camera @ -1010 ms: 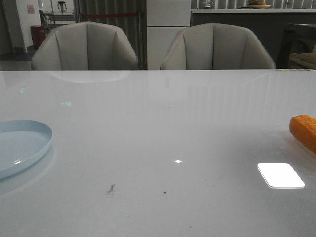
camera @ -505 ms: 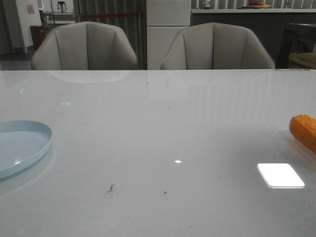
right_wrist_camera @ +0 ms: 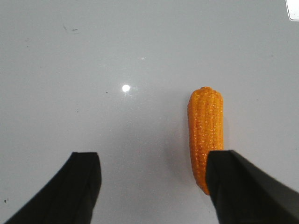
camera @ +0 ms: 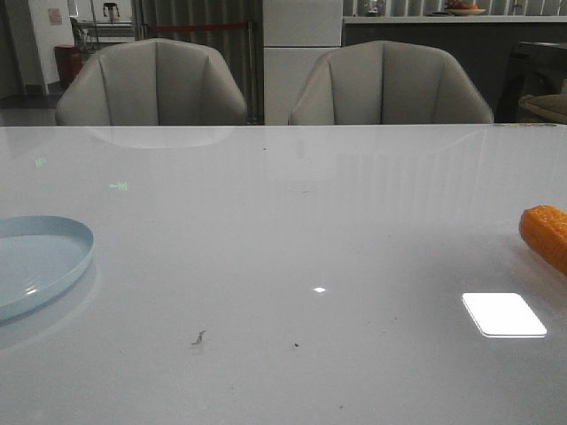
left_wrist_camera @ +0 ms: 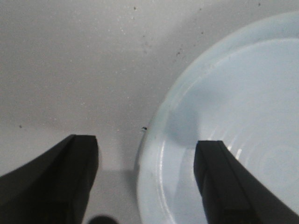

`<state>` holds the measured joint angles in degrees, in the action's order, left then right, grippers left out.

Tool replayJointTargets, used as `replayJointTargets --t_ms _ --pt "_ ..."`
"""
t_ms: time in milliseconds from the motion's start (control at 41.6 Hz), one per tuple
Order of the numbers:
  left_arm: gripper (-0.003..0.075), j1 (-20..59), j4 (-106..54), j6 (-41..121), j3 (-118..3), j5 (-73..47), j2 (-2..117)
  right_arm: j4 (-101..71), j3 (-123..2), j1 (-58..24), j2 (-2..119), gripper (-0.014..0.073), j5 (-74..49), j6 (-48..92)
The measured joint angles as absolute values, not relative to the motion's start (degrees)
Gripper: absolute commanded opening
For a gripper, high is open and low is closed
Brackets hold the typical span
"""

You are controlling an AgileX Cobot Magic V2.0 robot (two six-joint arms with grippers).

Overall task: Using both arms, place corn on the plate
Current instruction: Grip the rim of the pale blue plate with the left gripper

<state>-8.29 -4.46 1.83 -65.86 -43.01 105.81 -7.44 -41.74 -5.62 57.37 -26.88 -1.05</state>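
Observation:
The orange-yellow corn (camera: 545, 232) lies on the white table at the far right edge of the front view, partly cut off. In the right wrist view the corn (right_wrist_camera: 204, 130) lies flat, its near end behind one finger. My right gripper (right_wrist_camera: 153, 161) is open above the table, the cob beside one fingertip. The pale blue plate (camera: 40, 261) lies at the far left. In the left wrist view the plate (left_wrist_camera: 233, 116) lies below my open left gripper (left_wrist_camera: 145, 149), one finger over its rim, one over the bare table. Neither gripper shows in the front view.
Two grey chairs (camera: 151, 84) (camera: 390, 84) stand behind the table's far edge. A bright light reflection (camera: 503, 314) and a few dark specks (camera: 198, 337) mark the table surface.

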Motion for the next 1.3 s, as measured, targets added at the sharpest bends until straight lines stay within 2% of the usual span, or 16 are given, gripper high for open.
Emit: replayJointTargets --t_ms 433,481,529,649,673,721,1010,1298 --pt "0.0471 -8.29 -4.57 1.83 -66.20 -43.36 108.07 -7.44 -41.74 -5.62 57.37 0.0573 -26.88 -1.05" --pt "0.0433 -8.29 -4.74 1.83 -66.31 -43.60 108.33 -7.44 -41.74 -5.62 57.37 0.0573 -26.88 -1.05" --pt "0.0360 -8.29 -4.73 1.83 -66.41 -43.60 108.41 -7.44 -41.74 -5.62 57.37 0.0573 -26.88 -1.05" --pt "0.0089 -8.29 -5.11 1.83 -66.41 -43.60 108.41 -7.44 -41.83 -5.62 57.37 0.0573 -26.90 -1.05" --pt "0.0077 -8.29 -5.28 1.83 -66.41 -43.60 108.41 -7.44 -41.83 -5.62 57.37 0.0573 -27.00 -1.05" --pt "0.0115 -8.29 -5.46 1.83 -66.41 -43.60 108.41 -7.44 -41.83 -5.62 57.37 0.0573 -27.00 -1.05" --pt "0.0095 -8.34 -7.72 2.21 -67.12 -44.35 108.41 -7.44 -41.83 -5.62 57.37 0.0573 -27.13 -1.05" --pt "0.0095 -8.22 -17.88 9.25 -73.30 -50.89 108.55 -7.44 -41.83 -5.62 57.37 0.0573 -28.07 -1.05"
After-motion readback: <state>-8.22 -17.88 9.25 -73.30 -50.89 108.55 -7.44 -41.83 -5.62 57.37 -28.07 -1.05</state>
